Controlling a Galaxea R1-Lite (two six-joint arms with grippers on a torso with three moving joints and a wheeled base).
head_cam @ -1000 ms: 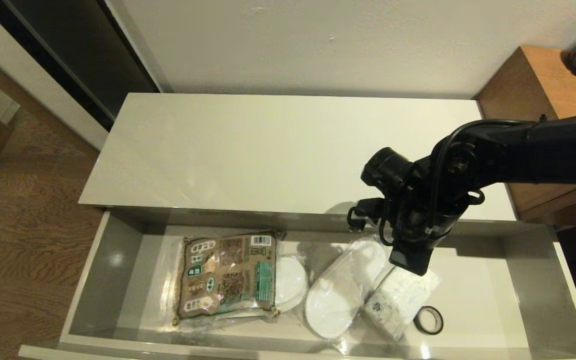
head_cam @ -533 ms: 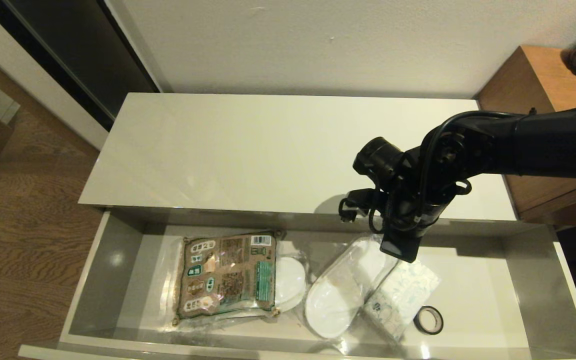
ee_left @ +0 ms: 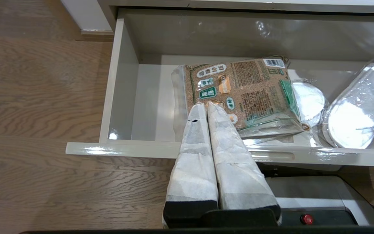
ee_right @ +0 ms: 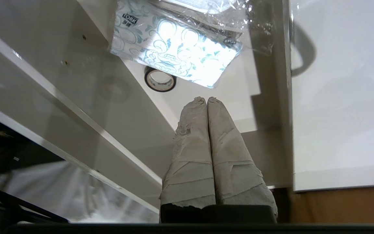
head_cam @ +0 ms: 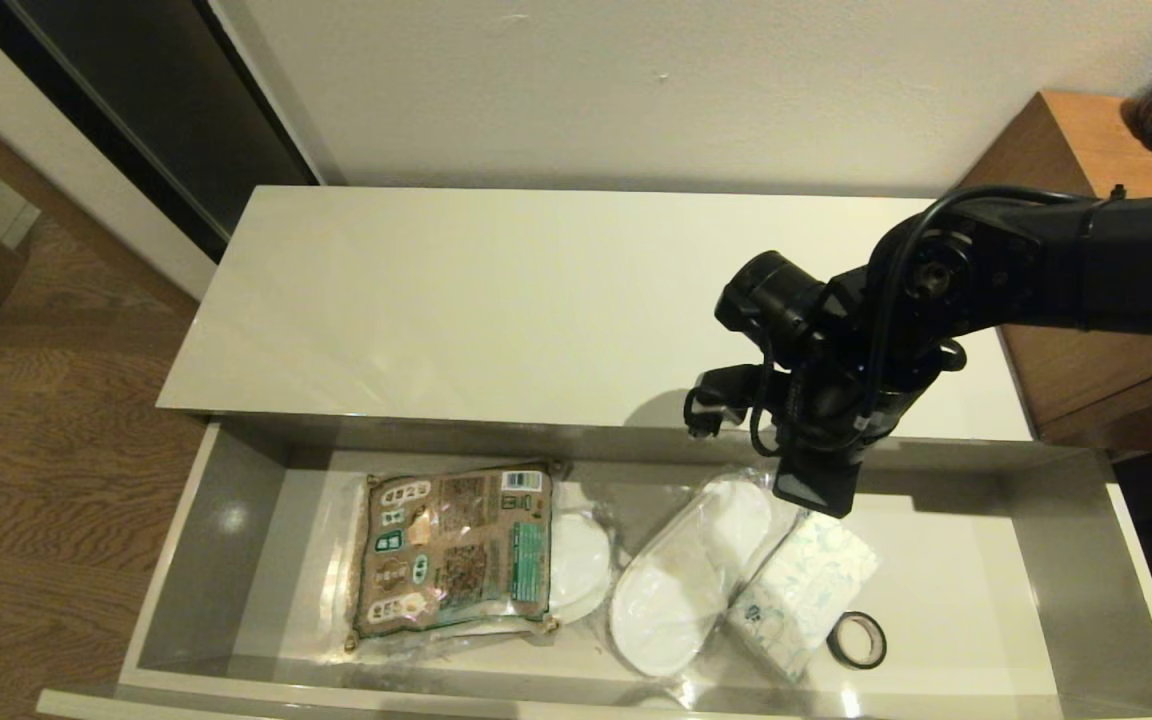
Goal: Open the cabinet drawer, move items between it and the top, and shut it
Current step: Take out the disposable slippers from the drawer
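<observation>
The cabinet drawer (head_cam: 206,540) stands pulled open below the cream top (head_cam: 496,300). Inside it lie a white slipper (head_cam: 681,575) in clear plastic and, touching its right side, the patterned tissue pack (head_cam: 806,590). My right gripper (ee_right: 206,99) hangs shut and empty above the drawer's back right part, a little behind the tissue pack (ee_right: 177,48); in the head view its fingers are hidden under the wrist. My left gripper (ee_left: 206,104) is shut and empty, held low before the drawer's front edge and out of the head view.
A brown-and-green packet (head_cam: 456,545) lies in the drawer's left half over another white slipper (head_cam: 581,560). A black tape ring (head_cam: 857,640) sits just right of the tissue pack. A brown wooden side cabinet (head_cam: 1086,180) stands at the right.
My right arm has risen from just over the tissue pack and drawn back toward the top's front edge. The items in the drawer have not moved.
</observation>
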